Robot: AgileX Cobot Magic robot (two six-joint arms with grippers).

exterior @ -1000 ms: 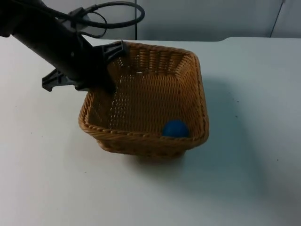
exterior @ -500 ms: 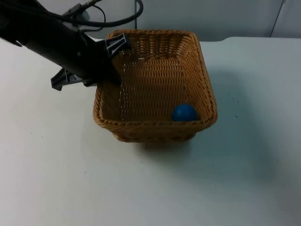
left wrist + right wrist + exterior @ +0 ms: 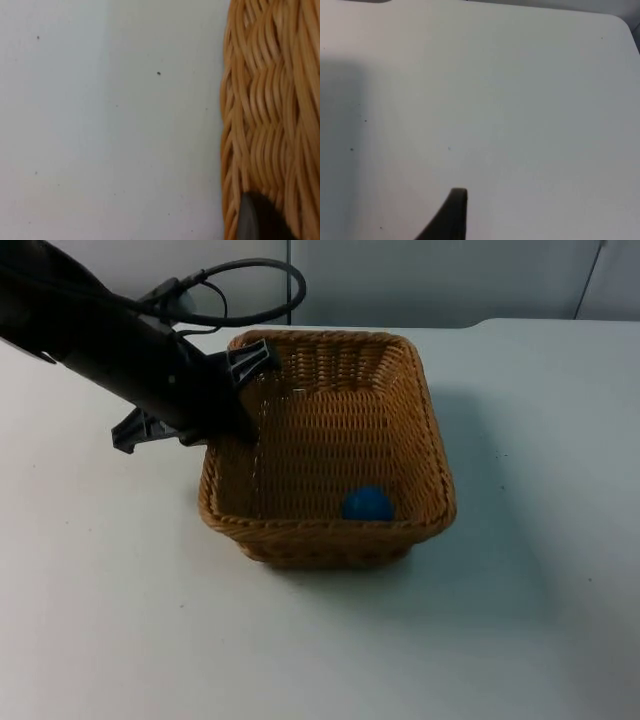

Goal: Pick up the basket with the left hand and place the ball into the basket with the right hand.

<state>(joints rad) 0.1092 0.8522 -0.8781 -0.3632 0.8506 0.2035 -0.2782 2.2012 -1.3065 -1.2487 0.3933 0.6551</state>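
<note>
No brand, label or writing can be read on anything here. The count is one square woven tan wicker basket [image 3: 330, 445], one small round blue ball [image 3: 368, 504] and one black left gripper [image 3: 243, 410].

The left gripper reaches in from ten o'clock in the top view and is clamped on the basket's rim at the basket's ten o'clock side, one finger outside the wall and one inside. In the left wrist view a black fingertip [image 3: 260, 217] lies directly against the woven wall [image 3: 270, 110], with the white table top [image 3: 100, 125] beside it. A shadow lies on the table under the basket toward five o'clock.

The ball lies inside the basket on its woven floor, against the wall at five o'clock from the basket's centre, well apart from the left gripper.

The right gripper's fingertip [image 3: 451, 215] stands over bare white table in the right wrist view; whether its jaws are open or closed cannot be told.
</note>
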